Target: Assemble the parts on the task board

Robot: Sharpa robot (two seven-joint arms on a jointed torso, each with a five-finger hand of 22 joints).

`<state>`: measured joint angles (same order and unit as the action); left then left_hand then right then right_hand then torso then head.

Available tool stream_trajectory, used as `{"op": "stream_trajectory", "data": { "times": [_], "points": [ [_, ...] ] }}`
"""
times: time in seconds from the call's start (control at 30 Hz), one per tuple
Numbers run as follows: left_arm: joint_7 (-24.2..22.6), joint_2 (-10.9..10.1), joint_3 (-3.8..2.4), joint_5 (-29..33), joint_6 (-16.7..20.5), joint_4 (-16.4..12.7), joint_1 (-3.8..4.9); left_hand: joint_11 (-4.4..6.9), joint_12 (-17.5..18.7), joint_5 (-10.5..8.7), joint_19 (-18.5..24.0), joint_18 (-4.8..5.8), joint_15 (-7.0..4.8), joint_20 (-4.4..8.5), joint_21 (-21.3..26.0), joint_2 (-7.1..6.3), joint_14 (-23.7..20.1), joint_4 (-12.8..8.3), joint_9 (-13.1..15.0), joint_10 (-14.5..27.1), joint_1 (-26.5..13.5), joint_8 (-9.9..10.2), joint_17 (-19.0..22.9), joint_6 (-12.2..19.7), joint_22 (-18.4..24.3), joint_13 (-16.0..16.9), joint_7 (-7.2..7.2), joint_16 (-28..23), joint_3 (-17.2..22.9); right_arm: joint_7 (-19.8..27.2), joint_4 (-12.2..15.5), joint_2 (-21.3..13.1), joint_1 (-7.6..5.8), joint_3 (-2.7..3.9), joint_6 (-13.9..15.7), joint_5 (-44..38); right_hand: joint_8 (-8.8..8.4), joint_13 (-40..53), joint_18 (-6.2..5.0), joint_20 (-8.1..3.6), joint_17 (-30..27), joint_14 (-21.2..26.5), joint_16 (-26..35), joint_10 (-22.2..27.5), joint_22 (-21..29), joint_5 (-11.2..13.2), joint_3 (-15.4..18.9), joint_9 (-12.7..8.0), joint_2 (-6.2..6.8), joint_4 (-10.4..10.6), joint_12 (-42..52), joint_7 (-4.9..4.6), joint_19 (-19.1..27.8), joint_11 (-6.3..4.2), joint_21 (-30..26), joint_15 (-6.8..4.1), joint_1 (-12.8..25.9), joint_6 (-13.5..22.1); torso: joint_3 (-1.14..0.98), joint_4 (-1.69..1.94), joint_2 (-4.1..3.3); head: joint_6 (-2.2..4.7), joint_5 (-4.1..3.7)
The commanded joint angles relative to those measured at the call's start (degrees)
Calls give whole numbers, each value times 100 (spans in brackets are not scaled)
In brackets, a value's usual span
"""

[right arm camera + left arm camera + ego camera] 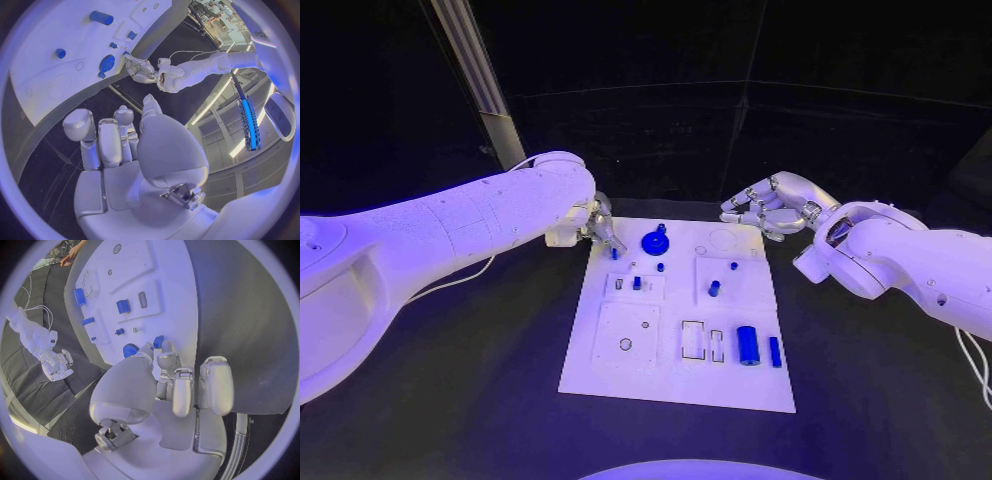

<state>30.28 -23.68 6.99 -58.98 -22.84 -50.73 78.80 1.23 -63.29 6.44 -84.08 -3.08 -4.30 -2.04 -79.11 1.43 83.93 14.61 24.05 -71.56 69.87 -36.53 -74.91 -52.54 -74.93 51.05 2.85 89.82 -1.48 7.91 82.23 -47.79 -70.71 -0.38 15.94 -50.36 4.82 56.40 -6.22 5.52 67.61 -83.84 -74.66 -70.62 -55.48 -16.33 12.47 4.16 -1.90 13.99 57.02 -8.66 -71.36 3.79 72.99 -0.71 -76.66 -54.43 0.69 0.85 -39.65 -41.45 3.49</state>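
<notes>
The white task board lies mid-table. My left hand hovers over its far left corner, and a small blue part shows right at the fingertips. In the left wrist view that small blue part sits between the thumb and a fingertip of the left hand, apparently pinched. A round blue disc lies just to the right of it. My right hand hangs off the board's far right corner, fingers curled in on nothing. The right hand is also seen from its wrist.
Small blue pegs stand in the board's middle blocks. A blue cylinder and a blue bar lie near its right front. A slanted metal post rises behind the left arm. Black table surrounds the board.
</notes>
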Motion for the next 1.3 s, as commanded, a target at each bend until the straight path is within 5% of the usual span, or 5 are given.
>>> {"op": "stream_trajectory", "data": {
  "times": [0.03, 0.33, 0.6, 0.93, 1.3],
  "points": [
    [-85, 9, -1, 67, -84, 12, 9, -1, -33, 11, -66, -22, -38, 43, -14, 38, 607, -49, 10, -59, 78, -34, -1509, -59, -11, 7, -2, 18, 11, 22, 2, 6, -11, 3, -40, -15, 26, 9, -54, 0, 10, -168, 16, 20, 4, -20, 19, 6, -33, -7, 10, -5, 23, -11, -35, -3, -23, 43, -1, 2, 0, -6, 2],
    [-113, 1, -1, 188, -117, 5, 8, 37, -20, 24, -72, -19, -66, 68, -22, 196, 607, -257, 11, -91, 398, 21, -1509, -94, -36, 5, -44, 18, 243, 21, 1, 5, -11, 3, -43, -16, 27, 18, -53, 0, 5, -168, 20, 14, 2, -29, 22, 7, -37, -8, 20, -4, 21, -11, -35, -4, -29, 42, 0, -3, -1, -22, 4],
    [-207, -44, -2, 314, -38, -55, 8, 73, 39, 55, -65, -22, -100, 106, -3, 358, 607, -751, -11, -113, 1023, 149, -1509, -62, -28, -9, -73, 18, 903, 26, 3, 2, -11, 3, -46, -19, 28, 25, -54, 0, 5, -168, 21, 10, 3, -34, 24, 7, -38, -7, 27, -4, 21, -12, -36, -4, -31, 41, 1, -1, 3, -33, 8],
    [-394, -303, -5, 365, 340, -418, 21, 58, 77, -12, -75, -19, -62, 85, -4, 84, 607, -981, 105, -212, 868, 153, -1509, -93, -61, -12, -50, 18, 1718, 32, -3, -13, -12, 3, -38, -20, 29, 28, -52, -1, 8, -169, 19, 8, -3, -43, 24, 7, -43, -7, 31, -3, 17, -12, -33, -4, -34, 40, -1, 16, 17, -34, 4],
    [-467, -892, -5, 364, 1092, -1408, 35, 64, 64, -25, -101, -8, -78, 87, -29, -218, 607, -1139, 245, -307, 557, 124, -1509, -123, -121, 20, -60, 18, 2464, 38, 0, -40, -12, 3, -38, -20, 31, 30, -53, -1, 0, -168, 26, 5, 0, -55, 29, 8, -46, -5, 35, -3, 18, -13, -35, -5, -36, 38, 4, 13, 12, -18, 33]
  ]
}}
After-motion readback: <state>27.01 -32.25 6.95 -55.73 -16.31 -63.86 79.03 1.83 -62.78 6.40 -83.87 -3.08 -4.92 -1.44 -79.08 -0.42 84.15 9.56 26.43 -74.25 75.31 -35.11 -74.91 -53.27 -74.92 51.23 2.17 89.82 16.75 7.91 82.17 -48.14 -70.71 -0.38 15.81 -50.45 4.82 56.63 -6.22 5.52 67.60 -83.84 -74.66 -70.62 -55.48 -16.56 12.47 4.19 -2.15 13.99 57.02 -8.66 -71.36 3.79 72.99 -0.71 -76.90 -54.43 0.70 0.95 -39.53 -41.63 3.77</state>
